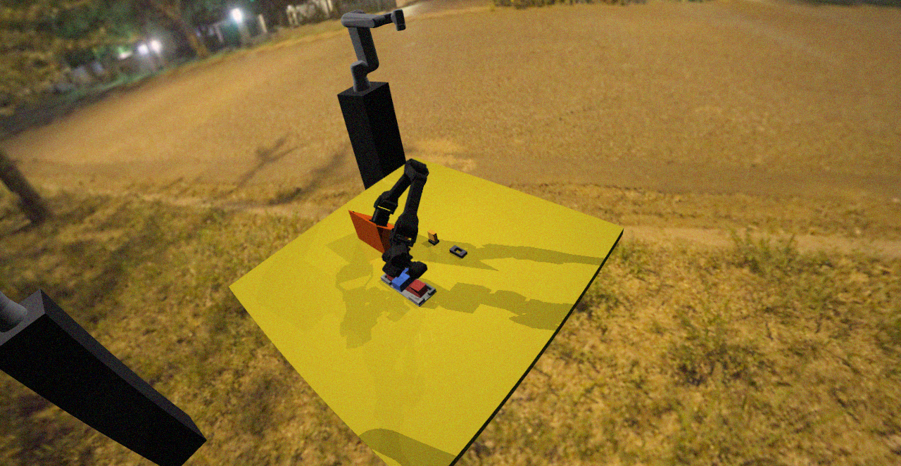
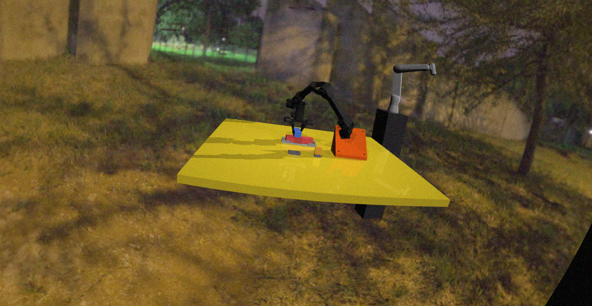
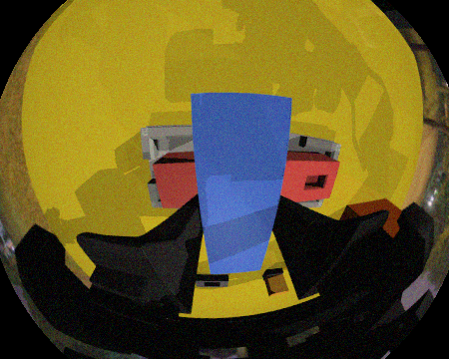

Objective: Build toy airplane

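Note:
My gripper is shut on the blue wing, holding it crosswise over the middle of the red fuselage. The wing is at or just above the fuselage's top; its tab and the middle socket are hidden. The fuselage lies along the grey cradle. Its open tail socket shows in the wrist view. The orange tail fin stands in a small dark holder away from the cradle.
An empty dark holder sits near the tail fin. An orange-red panel stands by the arm's base. A grey arm on a black pedestal stands beyond the yellow table.

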`<state>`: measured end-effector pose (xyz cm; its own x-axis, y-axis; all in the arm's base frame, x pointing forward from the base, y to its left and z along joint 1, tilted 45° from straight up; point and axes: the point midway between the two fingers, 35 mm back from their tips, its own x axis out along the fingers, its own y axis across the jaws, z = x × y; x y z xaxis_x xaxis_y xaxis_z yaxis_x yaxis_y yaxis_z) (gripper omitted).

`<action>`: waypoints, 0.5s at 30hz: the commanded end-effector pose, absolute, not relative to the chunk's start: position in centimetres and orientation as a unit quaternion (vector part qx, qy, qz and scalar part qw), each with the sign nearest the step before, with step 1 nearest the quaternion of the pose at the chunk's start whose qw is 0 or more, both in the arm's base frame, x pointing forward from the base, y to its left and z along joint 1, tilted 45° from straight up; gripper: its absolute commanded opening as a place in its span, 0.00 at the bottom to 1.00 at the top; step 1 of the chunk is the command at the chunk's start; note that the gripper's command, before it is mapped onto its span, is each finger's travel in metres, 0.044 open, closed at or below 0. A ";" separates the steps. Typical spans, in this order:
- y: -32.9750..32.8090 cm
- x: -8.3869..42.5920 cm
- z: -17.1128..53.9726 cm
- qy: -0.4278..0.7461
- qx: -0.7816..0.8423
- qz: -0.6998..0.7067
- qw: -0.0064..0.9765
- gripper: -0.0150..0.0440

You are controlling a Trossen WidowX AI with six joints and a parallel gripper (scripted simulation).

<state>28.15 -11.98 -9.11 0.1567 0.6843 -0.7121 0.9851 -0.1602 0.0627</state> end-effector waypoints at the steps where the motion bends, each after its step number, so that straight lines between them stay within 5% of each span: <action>1: -12.0 28.1 -9.1 0.588 0.710 -0.276 0.272 0.46; 13: -12.0 28.1 -9.1 0.588 0.710 -0.276 0.272 0.99; 15: -12.0 28.1 -9.1 0.588 0.710 -0.276 0.272 1.00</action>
